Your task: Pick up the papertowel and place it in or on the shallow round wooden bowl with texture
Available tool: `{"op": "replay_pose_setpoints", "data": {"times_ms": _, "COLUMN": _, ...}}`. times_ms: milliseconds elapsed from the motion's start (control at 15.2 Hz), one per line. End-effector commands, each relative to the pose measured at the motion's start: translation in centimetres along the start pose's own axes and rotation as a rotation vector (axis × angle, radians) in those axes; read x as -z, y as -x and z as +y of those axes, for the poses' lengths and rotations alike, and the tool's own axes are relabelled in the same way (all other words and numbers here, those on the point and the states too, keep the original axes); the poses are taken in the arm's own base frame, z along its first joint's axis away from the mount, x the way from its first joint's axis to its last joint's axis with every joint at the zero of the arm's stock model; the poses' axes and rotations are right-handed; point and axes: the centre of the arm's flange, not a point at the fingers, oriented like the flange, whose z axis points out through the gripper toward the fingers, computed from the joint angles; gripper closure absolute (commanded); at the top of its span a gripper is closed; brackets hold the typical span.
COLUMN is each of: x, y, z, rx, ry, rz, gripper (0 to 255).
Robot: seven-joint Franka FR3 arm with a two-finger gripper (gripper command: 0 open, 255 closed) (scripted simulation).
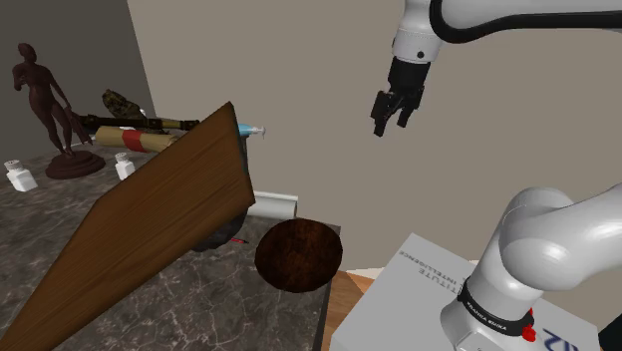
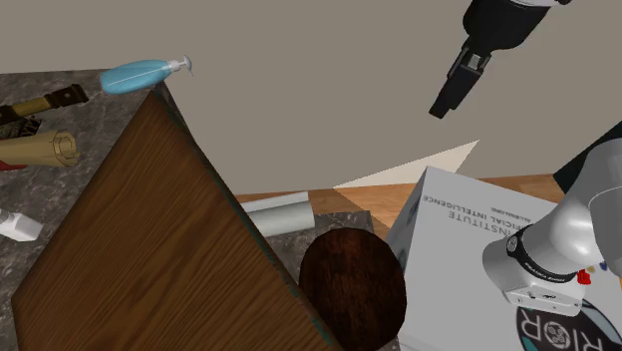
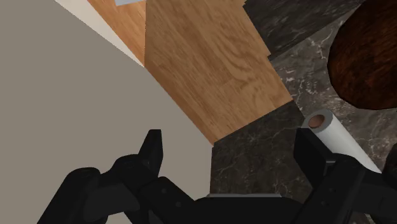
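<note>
The paper towel (image 1: 275,204) is a white roll lying on its side on the dark marbled counter, its far end hidden behind a big slanted wooden board (image 1: 140,234). Close beside it rests the dark brown round bowl (image 1: 298,255), near the counter's corner. My black gripper (image 1: 392,112) hangs open and empty, high in the air above and to the shoulder view's right of both. In the wrist view the roll (image 3: 334,137) shows just past the right finger (image 3: 312,153), with the bowl (image 3: 366,57) beyond it. The second exterior view has the roll (image 2: 279,214), bowl (image 2: 351,284) and gripper (image 2: 457,88).
The wooden board (image 2: 169,239) covers much of the counter. A dark statue (image 1: 45,110), two small white bottles (image 1: 20,177), a blue spray bottle (image 2: 140,73) and rolled items sit at the back. The white stand (image 2: 468,229) borders the counter; wood floor (image 3: 210,63) lies below.
</note>
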Motion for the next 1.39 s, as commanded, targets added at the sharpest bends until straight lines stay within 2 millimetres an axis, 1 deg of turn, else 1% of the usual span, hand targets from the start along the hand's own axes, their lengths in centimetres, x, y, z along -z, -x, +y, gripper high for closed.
{"op": "replay_pose_setpoints", "data": {"times_ms": 0, "x": 0.0, "y": 0.0, "z": 0.0, "rx": 0.000, "ry": 0.000, "rz": 0.000, "gripper": 0}}
{"op": "replay_pose_setpoints", "data": {"times_ms": 330, "x": -2.9, "y": -3.8, "z": -5.4, "rx": 0.151, "ry": 0.080, "rz": 0.019, "gripper": 0}}
{"op": "replay_pose_setpoints", "data": {"times_ms": 660, "x": -6.3, "y": -6.9, "z": -11.0, "rx": 0.303, "ry": 0.159, "rz": 0.039, "gripper": 0}}
{"op": "replay_pose_setpoints", "data": {"times_ms": 990, "x": -10.0, "y": -9.2, "z": -16.8, "rx": 0.454, "ry": 0.239, "rz": 0.058, "gripper": 0}}
{"op": "replay_pose_setpoints", "data": {"times_ms": 1320, "x": -14.1, "y": -10.6, "z": -22.5, "rx": 0.606, "ry": 0.319, "rz": 0.078, "gripper": 0}}
